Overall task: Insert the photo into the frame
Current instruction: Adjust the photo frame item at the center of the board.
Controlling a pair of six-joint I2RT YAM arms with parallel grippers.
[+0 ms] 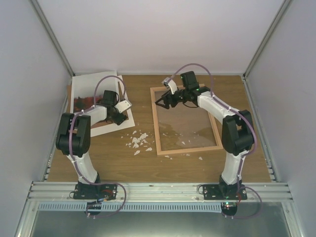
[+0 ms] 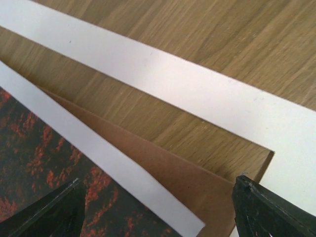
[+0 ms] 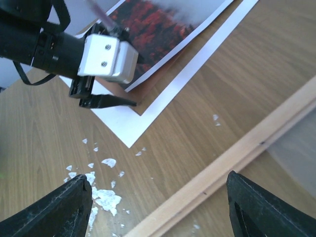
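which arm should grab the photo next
Left. The left gripper is open right above a corner of the photo; the right gripper is over the frame, farther from it.

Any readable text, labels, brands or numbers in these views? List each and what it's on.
No readable text, in any view.
the photo: picture of red hills only, white border blank.
the frame: bare wood rails, no label visible.
brown backing board: blank.
white scraps: blank.
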